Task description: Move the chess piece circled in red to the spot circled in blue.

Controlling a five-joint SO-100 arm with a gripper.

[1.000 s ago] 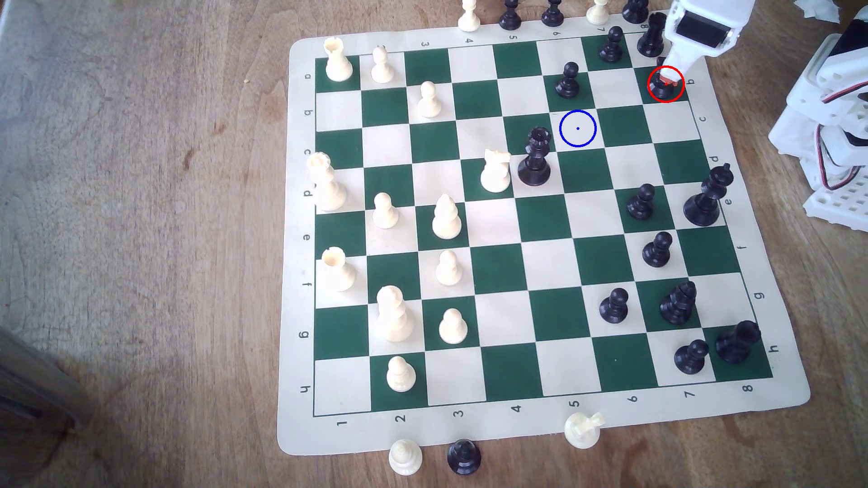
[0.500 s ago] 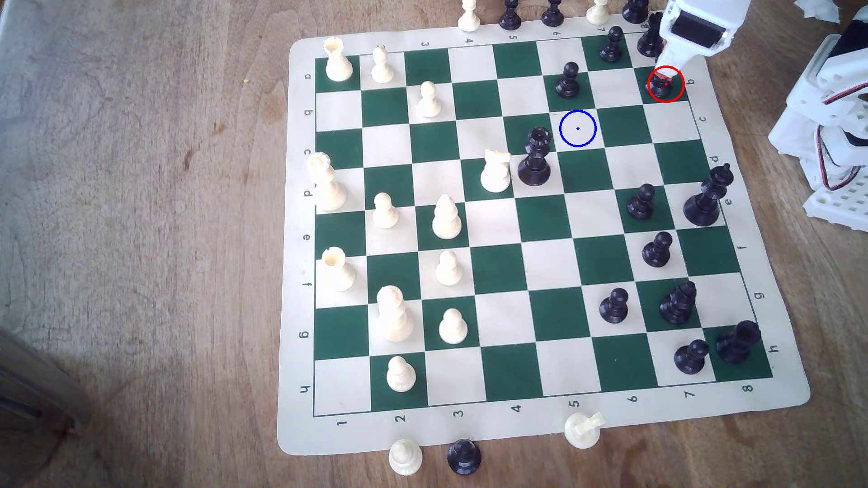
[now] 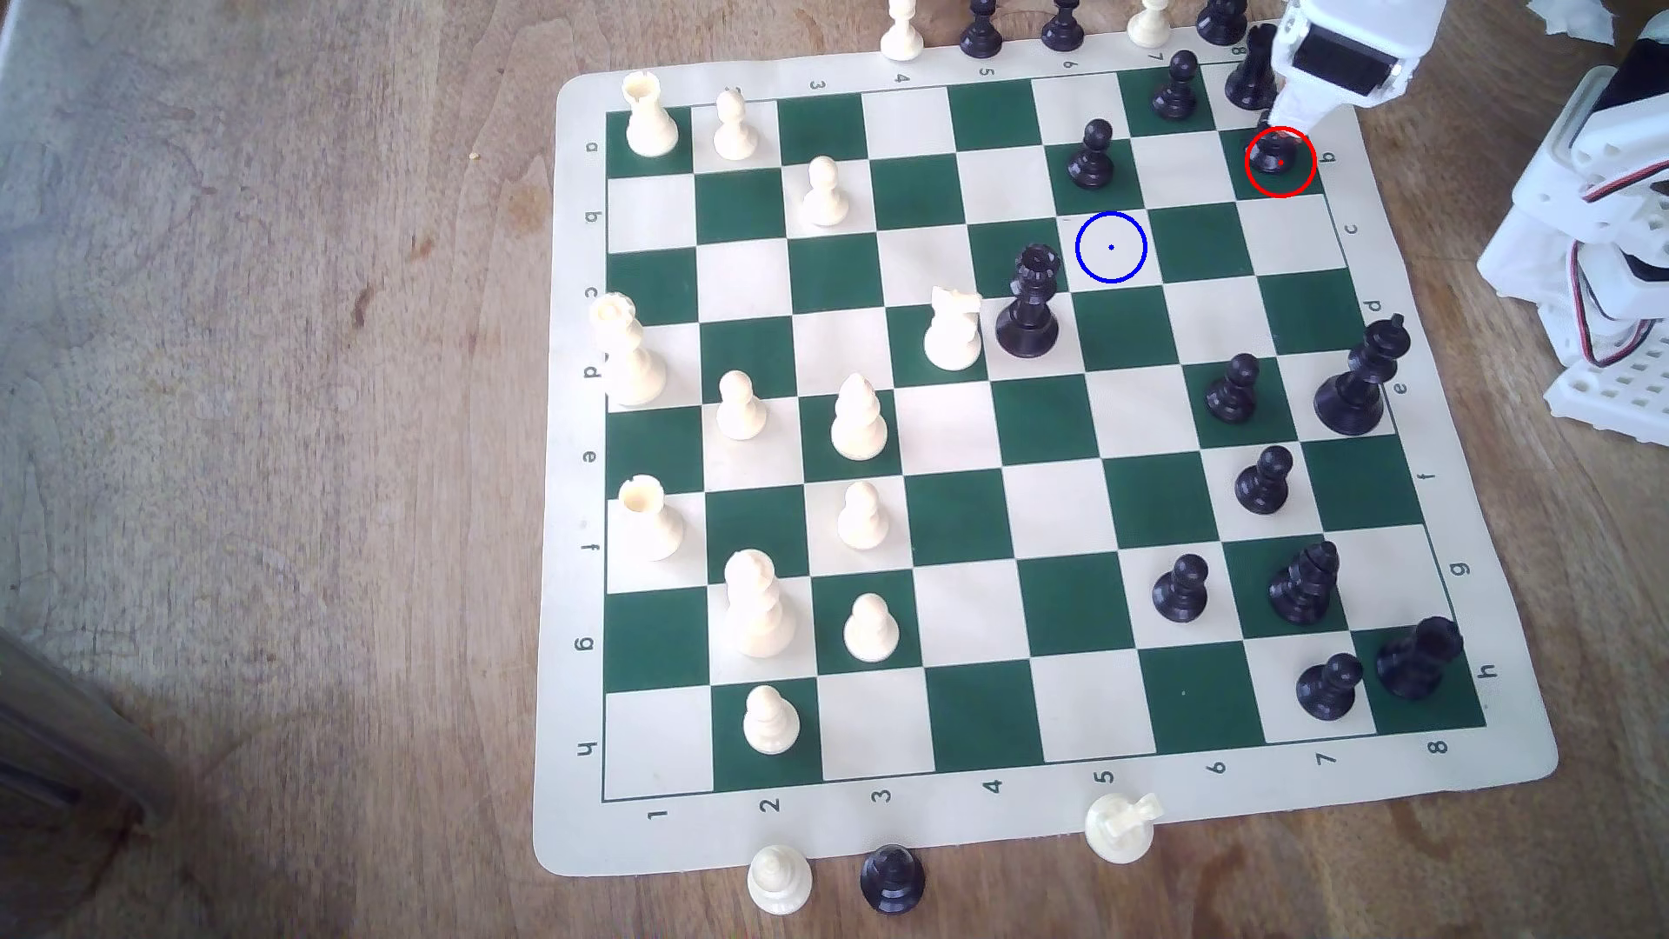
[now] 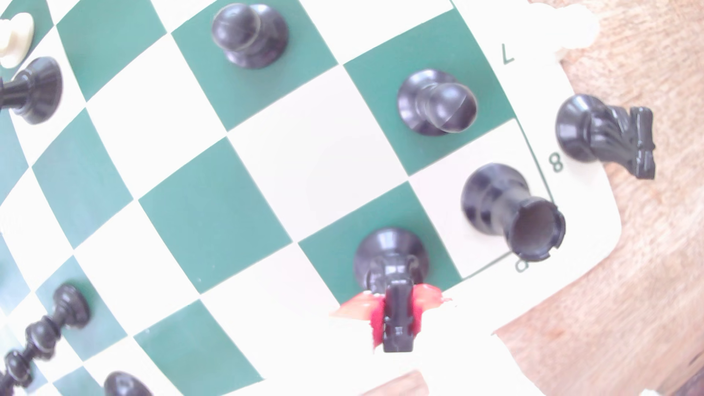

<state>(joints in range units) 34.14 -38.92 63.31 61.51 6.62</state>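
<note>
Black knight [image 3: 1272, 155] stands inside the red ring on a green square at the board's corner, near two o'clock in the exterior view, its base apparently still flat on that square. The pincer [image 4: 396, 313] comes down from above, and the wrist view shows its red pads [image 4: 426, 297] pressed against both flanks of the blocky head, so it looks closed on the piece. The step in hand is the lift, and it calls for a straight rise before any sideways travel: the black rook [image 4: 510, 211] stands on the next square, and a black pawn [image 3: 1175, 86] sits close at ten o'clock from the knight. The blue ring [image 3: 1111, 246] marks a cream square well away toward eight o'clock from the knight, and another black pawn [image 3: 1093, 153] stands near that line, with the tall black queen [image 3: 1030, 302] just beside the target. I judge the carry should ride above the pawn heads, then descend vertically over the blue dot, keeping to the side away from the queen. The grip sits high on the head, so the knight may swing; slow motion helps. Only open once the base rests flat on the chessboard [image 3: 957, 817].
</note>
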